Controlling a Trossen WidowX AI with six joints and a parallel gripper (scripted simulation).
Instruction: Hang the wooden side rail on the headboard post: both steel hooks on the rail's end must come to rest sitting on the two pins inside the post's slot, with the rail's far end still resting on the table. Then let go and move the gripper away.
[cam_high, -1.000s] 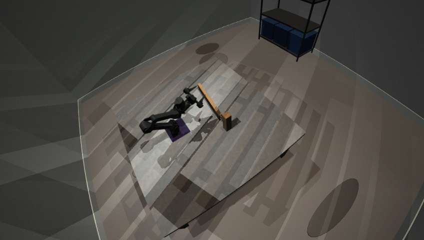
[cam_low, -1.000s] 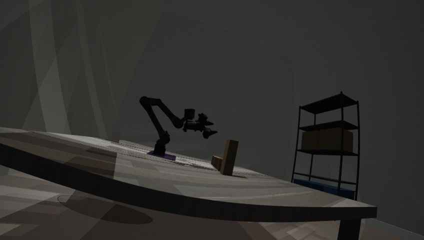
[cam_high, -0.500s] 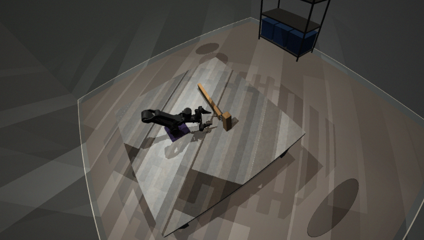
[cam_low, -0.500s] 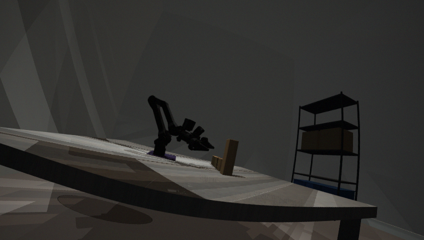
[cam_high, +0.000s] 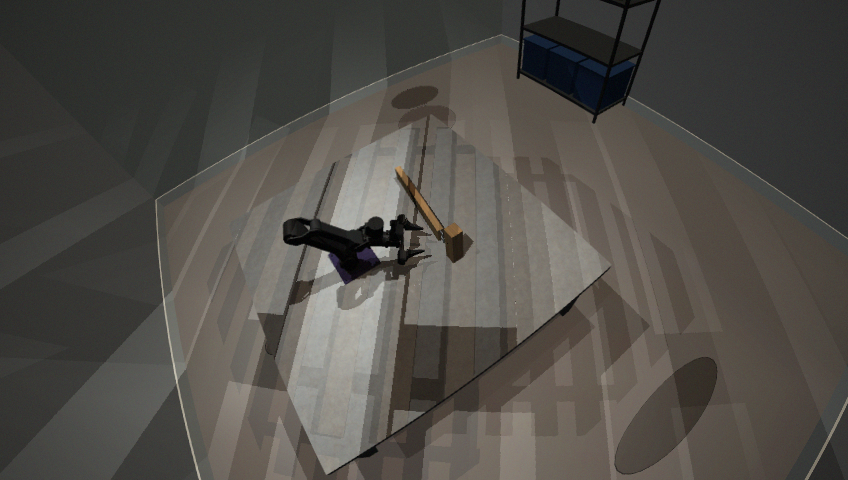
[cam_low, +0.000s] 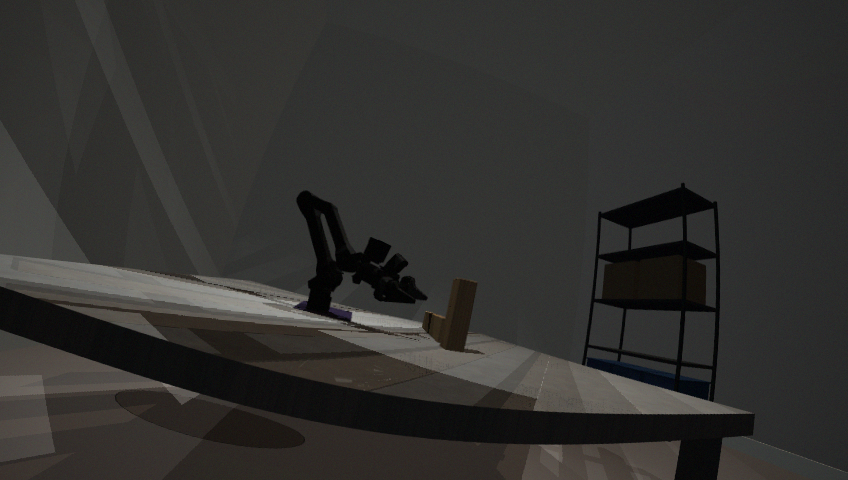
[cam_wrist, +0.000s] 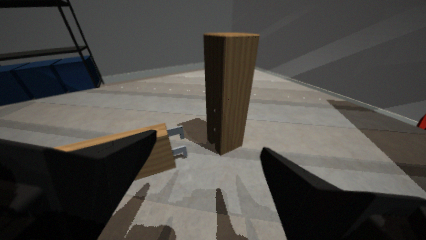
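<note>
The wooden side rail (cam_high: 420, 204) (cam_low: 436, 324) (cam_wrist: 162, 152) lies on the table. Two steel hooks (cam_wrist: 176, 132) stick out of its near end, one above the other, with a gap between them and the post. The headboard post (cam_high: 454, 245) (cam_low: 460, 315) (cam_wrist: 234, 95) stands upright; small light spots, seemingly the pins, show on its darker side in the wrist view. My gripper (cam_high: 423, 240) (cam_low: 420, 299) (cam_wrist: 210, 143) is wide open and empty. It is above the table, short of the post and beside the rail's hook end. The left finger covers part of the rail in the wrist view.
The arm stands on a purple base plate (cam_high: 370, 256) (cam_low: 342, 312) on the table (cam_high: 357, 368) (cam_low: 624, 405) (cam_wrist: 300, 137). A shelf rack (cam_high: 580, 38) (cam_low: 654, 304) with bins stands beyond the table. A red object (cam_wrist: 423, 122) shows at the wrist view's right edge.
</note>
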